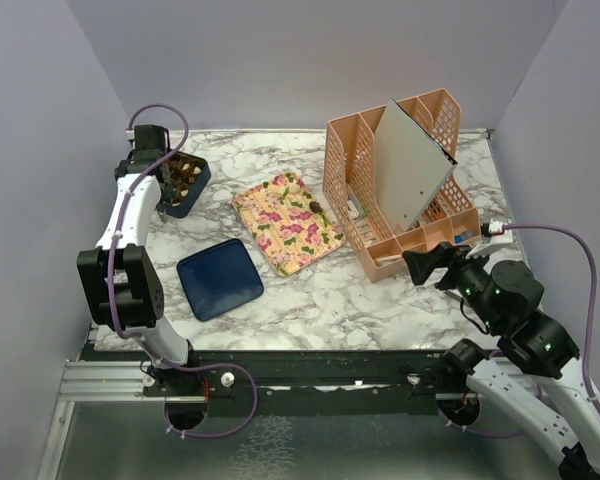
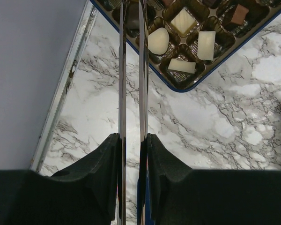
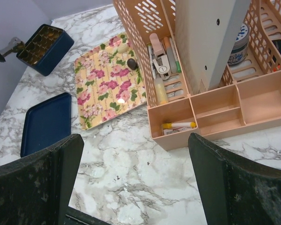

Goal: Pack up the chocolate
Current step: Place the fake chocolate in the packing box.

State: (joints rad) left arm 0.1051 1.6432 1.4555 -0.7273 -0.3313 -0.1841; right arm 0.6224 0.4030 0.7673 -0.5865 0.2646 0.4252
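The chocolate lies partly in the dark blue box (image 1: pixel 185 183), whose gridded tray holds cream pieces (image 2: pixel 158 40) and a brown one (image 2: pixel 240 14). More chocolate (image 1: pixel 315 208) sits on the floral tray (image 1: pixel 287 222); the right wrist view shows a dark piece (image 3: pixel 131 63) there. My left gripper (image 2: pixel 132 138) is shut on thin metal tongs (image 2: pixel 122 93), whose tips reach over the box's near-left cells. A dark piece (image 2: pixel 131 16) shows between the blades; whether it is pinched I cannot tell. My right gripper (image 3: pixel 135 140) hangs open above the marble by the organiser, holding nothing.
The box's blue lid (image 1: pixel 220 279) lies flat near the front left. A peach desk organiser (image 1: pixel 400 190) with a leaning grey board (image 1: pixel 410 165) fills the back right. Grey walls close the table's left, right and far sides.
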